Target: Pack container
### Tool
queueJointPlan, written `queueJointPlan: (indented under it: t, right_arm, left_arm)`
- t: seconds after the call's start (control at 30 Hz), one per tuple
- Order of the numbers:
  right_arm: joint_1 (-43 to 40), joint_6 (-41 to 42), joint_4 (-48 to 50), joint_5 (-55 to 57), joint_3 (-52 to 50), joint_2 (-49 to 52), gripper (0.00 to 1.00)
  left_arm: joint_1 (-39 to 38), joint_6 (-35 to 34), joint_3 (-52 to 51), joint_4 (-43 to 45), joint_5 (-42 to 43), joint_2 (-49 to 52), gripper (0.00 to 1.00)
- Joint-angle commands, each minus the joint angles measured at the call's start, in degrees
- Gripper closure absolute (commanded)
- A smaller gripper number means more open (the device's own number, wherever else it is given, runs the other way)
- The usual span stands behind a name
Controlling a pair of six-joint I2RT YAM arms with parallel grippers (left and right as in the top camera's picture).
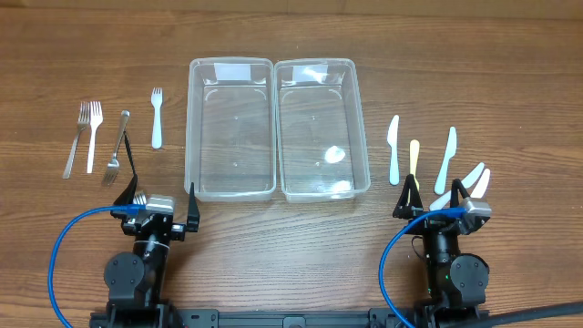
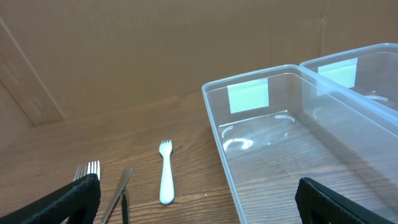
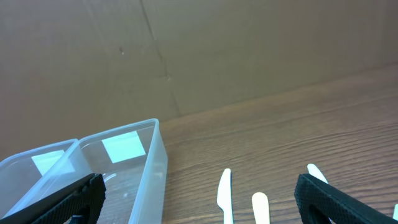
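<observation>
Reads as the very start: nothing packed, both bins empty. The left clear plastic rectangular container (image 1: 190, 128) and the right clear plastic rectangular container (image 1: 362, 118) sit side by side, long walls touching, mid-way across the wooden table (image 1: 291, 264).

Left gripper (image 1: 160, 189): jaws spread wide, nothing in them, raised near the front edge just in front of the left bin's near corner.
Right gripper (image 1: 432, 193): same, wide apart and empty. From overhead it covers the near ends of the right-hand cutlery.

Count:
- containers: 2
- left of the bins: 5 forks. That's four forks (image 1: 94, 137) lying close together, plus one white plastic fork (image 1: 157, 117) on its own, nearer the left bin.
- right of the bins: 5 pieces
  - white plastic knife (image 1: 393, 150)
  - cream-coloured flat utensil (image 1: 414, 157)
  - second white plastic knife (image 1: 446, 157)
  - two white plastic pieces (image 1: 475, 175), partly hidden by the right arm; can't tell if spoons or knives
- 10 utensils in all

Next move, my guess: each arm works its own side.
- Everything lies flat and thin on the wood, so the fingers need to come straight down astride a handle and close nearly all the way.
- The lone plastic fork looks like the easier first pick.
- The other forks are bunched, so there's a risk of catching two.
- The task line doesn't say which bin takes what.
</observation>
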Motion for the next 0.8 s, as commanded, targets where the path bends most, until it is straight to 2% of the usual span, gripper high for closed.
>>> queueJointPlan:
  t: [0.0,0.07,0.13,0.2,0.33,0.53,0.67,0.77]
  right_arm:
    - [-0.2,0.8,0.5,-1.3,-0.5,-0.5,0.00]
    - [-0.2,1.9,-0.1,-4.3,0.3,-0.4,0.00]
    - [-0.2,2.1,-4.9,-5.2,4.4,0.7,0.00]
    - [-0.2,1.9,-11.0,-5.1,10.9,4.1,0.00]
    - [-0.2,1.8,-21.9,-5.2,25.3,17.0,0.00]
    - [-0.2,1.9,-44.2,-10.7,51.6,45.7,0.00]
    - [-0.4,0.3,-56.9,-10.8,64.5,58.5,0.00]
    - [-2.5,0.5,-61.7,-8.3,71.7,65.7,0.00]
  left_arm:
    - [-0.1,0.2,-0.2,0.7,0.2,-0.4,0.00]
    - [-0.1,-0.7,-0.2,1.4,0.2,-0.4,0.00]
    - [-0.1,-5.7,0.7,0.3,0.2,-0.4,0.00]
    - [-0.1,-11.4,4.3,-6.1,0.1,-0.2,0.00]
    - [-0.1,-13.4,16.5,-19.9,-0.9,5.1,0.00]
    - [-0.1,-15.5,40.7,-39.5,-3.0,27.6,0.00]
    - [-0.1,-15.0,54.1,-51.2,-3.0,41.8,0.00]
    - [-0.1,-15.0,58.6,-54.6,-2.6,47.1,0.00]
